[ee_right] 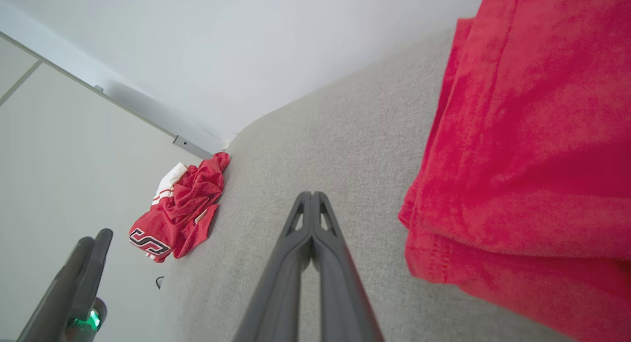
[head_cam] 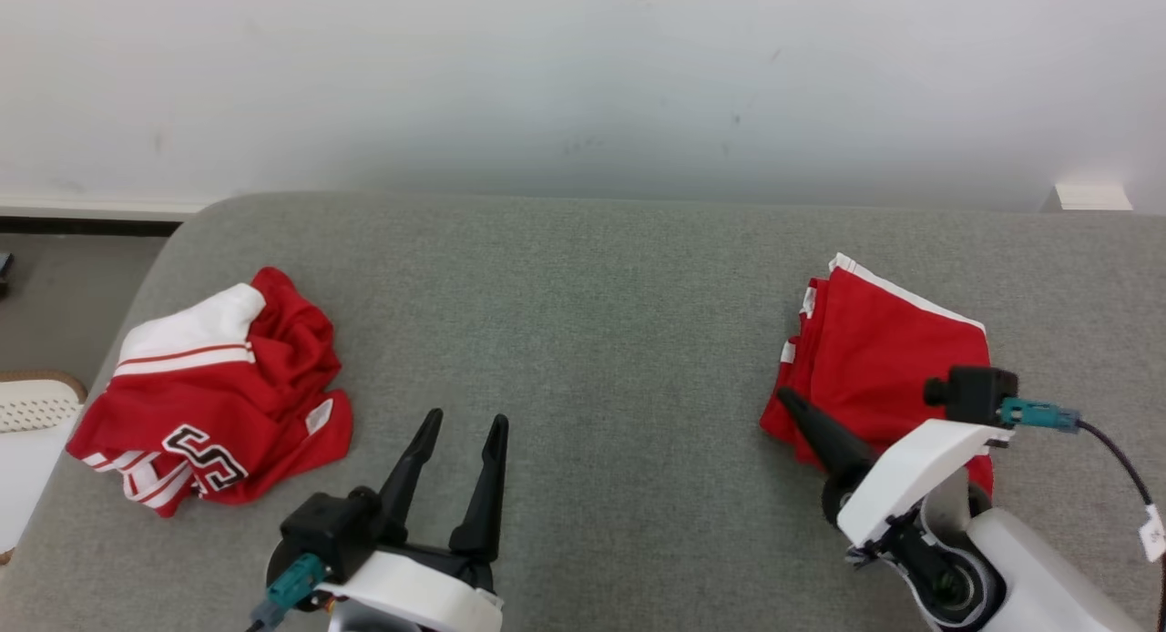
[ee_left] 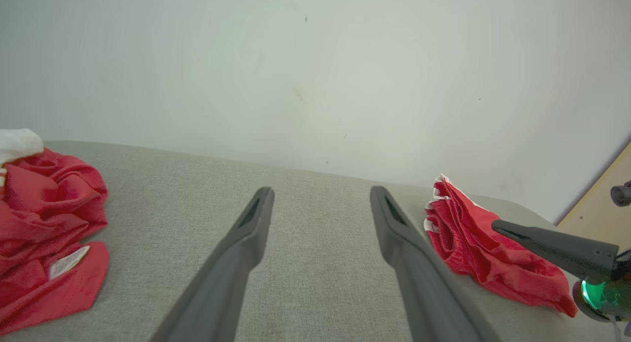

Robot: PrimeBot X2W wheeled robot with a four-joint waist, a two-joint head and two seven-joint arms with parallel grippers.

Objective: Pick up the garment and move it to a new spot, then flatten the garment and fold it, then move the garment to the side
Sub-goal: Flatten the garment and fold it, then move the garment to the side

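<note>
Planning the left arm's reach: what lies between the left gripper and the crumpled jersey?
The stretch between the open left gripper and the crumpled jersey is bare grey cushion, seen in the head view and the left wrist view.

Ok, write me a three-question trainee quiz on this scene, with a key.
1. True or false: the left gripper is shut.
2. Where is the folded garment? A: lying beside the right gripper. B: between the left gripper's fingers. C: lifted in the right gripper.
3. Fill in: the crumpled jersey lies at the cushion's ___ end, by the robot's sides.
Key: 1 false, it is open. 2 A. 3 left.
</note>
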